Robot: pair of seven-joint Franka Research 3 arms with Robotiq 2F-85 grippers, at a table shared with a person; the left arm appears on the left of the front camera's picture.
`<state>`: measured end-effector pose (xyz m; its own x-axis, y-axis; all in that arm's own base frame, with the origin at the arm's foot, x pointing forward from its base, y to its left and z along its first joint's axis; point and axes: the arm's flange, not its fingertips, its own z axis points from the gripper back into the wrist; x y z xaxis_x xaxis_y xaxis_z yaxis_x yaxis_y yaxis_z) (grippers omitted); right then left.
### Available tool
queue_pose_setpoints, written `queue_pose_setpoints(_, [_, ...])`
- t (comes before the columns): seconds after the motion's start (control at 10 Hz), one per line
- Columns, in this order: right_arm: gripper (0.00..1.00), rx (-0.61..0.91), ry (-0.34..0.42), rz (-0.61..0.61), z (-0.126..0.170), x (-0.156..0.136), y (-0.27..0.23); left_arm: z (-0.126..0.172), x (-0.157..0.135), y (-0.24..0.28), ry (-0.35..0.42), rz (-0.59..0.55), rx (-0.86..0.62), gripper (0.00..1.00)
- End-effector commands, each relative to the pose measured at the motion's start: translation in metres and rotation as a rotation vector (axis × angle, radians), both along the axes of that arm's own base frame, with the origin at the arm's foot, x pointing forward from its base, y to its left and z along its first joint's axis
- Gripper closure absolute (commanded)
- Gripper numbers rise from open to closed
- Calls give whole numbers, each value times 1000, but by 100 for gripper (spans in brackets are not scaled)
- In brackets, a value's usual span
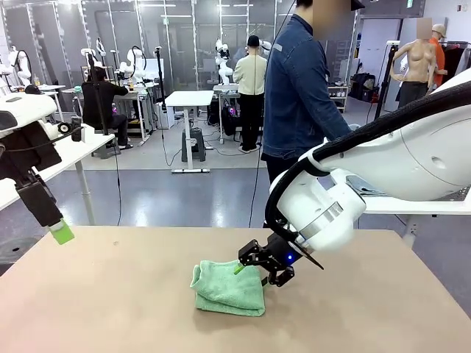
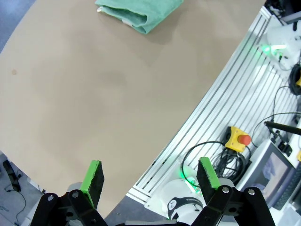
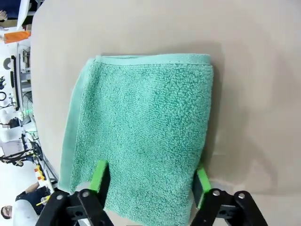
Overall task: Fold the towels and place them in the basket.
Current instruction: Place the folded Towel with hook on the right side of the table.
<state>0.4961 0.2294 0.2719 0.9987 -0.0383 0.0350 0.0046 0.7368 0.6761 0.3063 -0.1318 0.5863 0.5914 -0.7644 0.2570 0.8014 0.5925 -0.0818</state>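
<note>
A mint-green terry-cloth towel [image 1: 229, 290] lies folded on the tan, matte bench [image 1: 110, 294]. It sits about midway across the bench's width and nearer the robot's edge than the far edge. It is a soft, thick rectangle, its layers stacked a little unevenly, with the top one rumpled and the looped pile plain to see. From the right wrist camera a flat stitched hem runs along the towel's far side, and a thinner strip of a lower layer peeks out along one long side.

The right arm's black end effector [image 1: 257, 273] is down at the towel's right end. Its two green-padded fingers [image 3: 99, 175] are placed one at either side of the folded cloth's edge, with the fluffy surface between them. The pads are at the towel's edge, but I cannot tell whether they press into it.

The left arm's end effector [image 2: 150, 164] hangs raised near the bench's left edge, well apart from the towel. Its green pads stand wide with bench top behind one and the metal rail and cables behind the other. Beyond the bench's rounded edge, that wrist view shows a strip of ribbed silver metal rail [image 2: 207, 108] and a yellow box with a red round button [image 2: 237, 137].

A person in a dark blue denim jacket [image 1: 298, 81] stands at the far edge of the bench.
</note>
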Motion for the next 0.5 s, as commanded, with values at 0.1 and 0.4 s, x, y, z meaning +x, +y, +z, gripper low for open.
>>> queue_pose_setpoints(0.1, [100,40,-5,10,-11,-1,3,0,2,0,-12,0,-2,0])
queue_pose_setpoints(0.4, [96,30,6,-1,-15,-3,7,0,2,0,-12,0,-2,0])
